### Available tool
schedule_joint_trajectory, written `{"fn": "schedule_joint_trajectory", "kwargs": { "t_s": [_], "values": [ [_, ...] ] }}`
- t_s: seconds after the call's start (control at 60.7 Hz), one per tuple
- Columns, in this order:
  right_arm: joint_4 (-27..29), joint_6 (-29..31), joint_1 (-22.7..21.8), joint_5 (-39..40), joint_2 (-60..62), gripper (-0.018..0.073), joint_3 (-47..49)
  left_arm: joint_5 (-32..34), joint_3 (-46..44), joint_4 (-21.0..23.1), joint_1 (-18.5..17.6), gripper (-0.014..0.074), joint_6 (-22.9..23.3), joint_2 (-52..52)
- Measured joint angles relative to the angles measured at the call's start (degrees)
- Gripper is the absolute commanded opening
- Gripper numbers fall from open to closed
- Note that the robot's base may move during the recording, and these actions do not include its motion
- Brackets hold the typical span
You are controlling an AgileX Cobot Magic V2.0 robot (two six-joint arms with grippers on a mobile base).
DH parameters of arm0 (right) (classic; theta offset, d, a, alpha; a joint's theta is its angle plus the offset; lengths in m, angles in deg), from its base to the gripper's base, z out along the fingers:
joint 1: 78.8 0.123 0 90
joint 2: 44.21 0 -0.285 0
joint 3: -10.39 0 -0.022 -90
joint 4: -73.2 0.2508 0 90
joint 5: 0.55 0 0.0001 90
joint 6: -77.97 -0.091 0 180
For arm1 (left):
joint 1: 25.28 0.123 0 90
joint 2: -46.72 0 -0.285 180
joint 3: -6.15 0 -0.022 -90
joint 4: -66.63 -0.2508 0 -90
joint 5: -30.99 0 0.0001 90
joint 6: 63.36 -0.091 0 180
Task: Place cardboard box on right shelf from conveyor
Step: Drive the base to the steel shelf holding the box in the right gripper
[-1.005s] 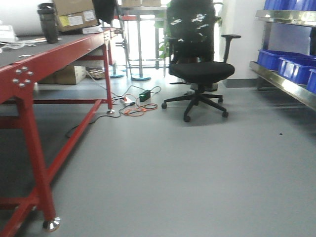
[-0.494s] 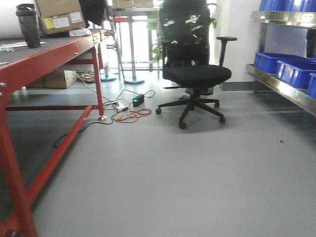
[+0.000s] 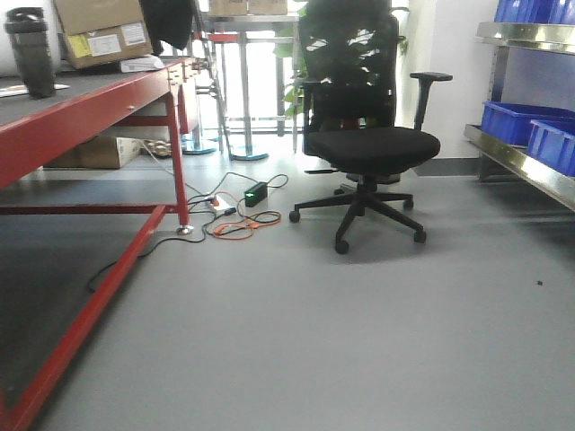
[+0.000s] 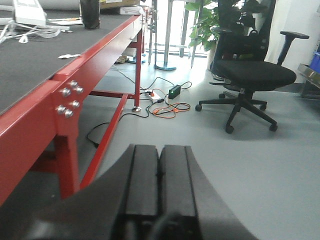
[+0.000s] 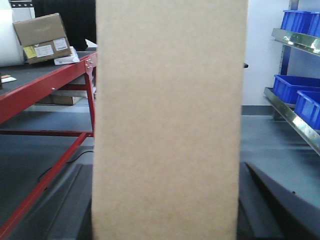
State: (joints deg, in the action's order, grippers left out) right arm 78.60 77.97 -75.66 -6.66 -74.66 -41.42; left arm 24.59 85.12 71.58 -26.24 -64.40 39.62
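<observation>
Cardboard box (image 5: pixel 167 120) upright in right gripper (image 5: pixel 165 200), jaws pinching it, off conveyor (image 4: pixel 30 65), short of right shelf (image 5: pixel 292 120) | left gripper (image 4: pixel 160 170) jaws pressed together | risk: slab clips shelf lip or blue bins (image 5: pixel 295 87), twists loose.

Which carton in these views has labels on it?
The brown carton at the far end of the conveyor: white and yellow labels on its side. The cardboard box filling the right wrist view is plain tan, unprinted.
</observation>
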Motion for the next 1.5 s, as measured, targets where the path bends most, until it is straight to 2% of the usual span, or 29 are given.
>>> {"fn": "schedule_joint_trajectory", "kwargs": {
  "t_s": [1.499],
  "values": [
    [0.0,0.0,0.0,0.0,0.0,0.0055,0.0,0.0,0.0,0.0,0.0,-0.0119,0.0,0.0]
  ]
}}
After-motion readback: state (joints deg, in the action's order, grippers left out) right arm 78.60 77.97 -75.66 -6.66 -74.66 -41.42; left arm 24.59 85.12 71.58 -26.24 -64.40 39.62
